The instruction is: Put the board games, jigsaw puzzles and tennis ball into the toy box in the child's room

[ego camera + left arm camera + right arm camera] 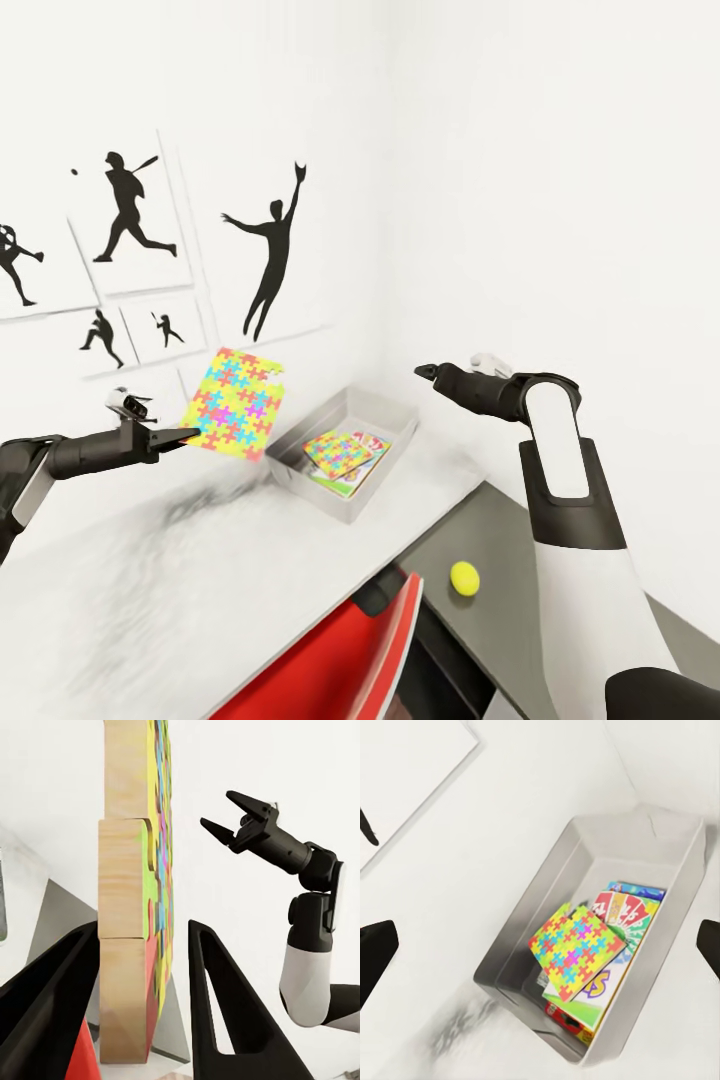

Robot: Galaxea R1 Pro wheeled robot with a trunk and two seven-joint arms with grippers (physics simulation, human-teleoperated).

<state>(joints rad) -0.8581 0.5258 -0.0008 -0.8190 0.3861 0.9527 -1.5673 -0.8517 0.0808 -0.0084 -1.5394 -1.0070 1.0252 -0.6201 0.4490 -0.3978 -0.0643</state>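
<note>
My left gripper (188, 437) is shut on the lower edge of a bright multicoloured jigsaw puzzle (236, 402), holding it in the air just left of the grey toy box (318, 490). The left wrist view shows the puzzle (129, 930) edge-on between the black fingers (225, 1012). Inside the box (529, 919) lie a second jigsaw puzzle (574, 949) and board games (624, 909). My right gripper (424, 372) hovers open and empty above the box's far right corner, and its spread fingertips (376, 949) frame the box. A yellow tennis ball (464, 578) rests on a dark grey surface beside the table.
The white table (150, 600) runs along a wall hung with black sports silhouettes (268, 255). A red chair (340, 650) stands at the table's near edge. The box sits in the corner where two walls meet.
</note>
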